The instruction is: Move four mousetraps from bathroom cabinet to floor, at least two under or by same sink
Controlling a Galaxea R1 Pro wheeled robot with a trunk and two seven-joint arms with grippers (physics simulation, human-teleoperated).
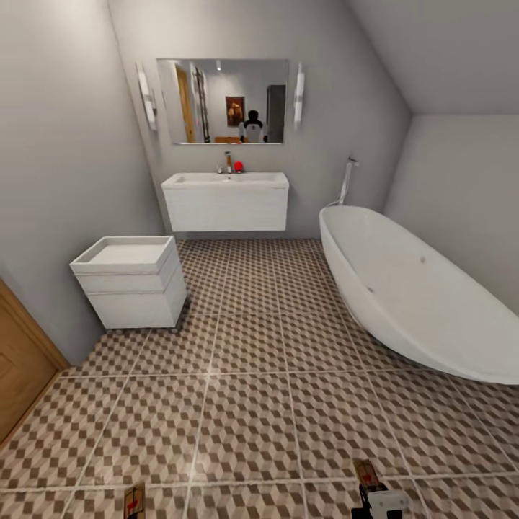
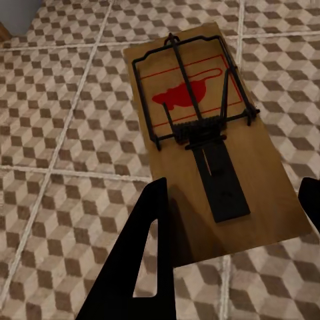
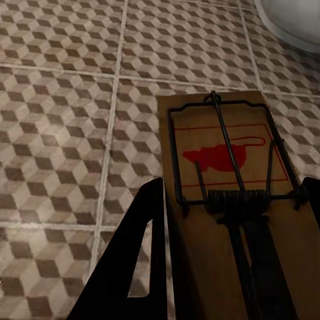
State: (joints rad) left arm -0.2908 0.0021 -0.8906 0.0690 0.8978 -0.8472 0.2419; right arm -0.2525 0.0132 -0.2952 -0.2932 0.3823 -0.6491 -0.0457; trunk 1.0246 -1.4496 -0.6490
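- Bathroom floor (image 1: 245,404) of brown, beige and white cube tiles with pale lines, spreading from 6 o'clock up to the far wall.
- White sink (image 1: 225,200) on the far wall at 12 o'clock, with a shiny tap (image 1: 228,163) and a small red thing (image 1: 238,167) on top.
- Mirror (image 1: 222,101) above it, with a long light on each side.
- Small white cube unit (image 1: 133,281) with a tray top at 10 o'clock, against the left wall.
- Big oval white bathtub (image 1: 411,288) at 3 o'clock.
- Bit of a wooden door (image 1: 18,367) at 8 o'clock.
- Left mousetrap (image 2: 207,133) pinched in the left gripper (image 2: 230,247): tan board, dark wire bar, red mouse shape. Dark fingers (image 2: 143,260) on either side of the near end of the board. Held up over the tiles, well away from the sink.
- Same trap peeking in at 7 o'clock in the head view (image 1: 134,499).
- Right mousetrap (image 3: 233,193) pinched in the right gripper (image 3: 233,267) the same way, one dark finger (image 3: 133,267) tight against the board's edge.
- Seen at 5 o'clock in the head view (image 1: 367,473), sticking out from the white and black right gripper (image 1: 378,502), above the tiles near the tub.
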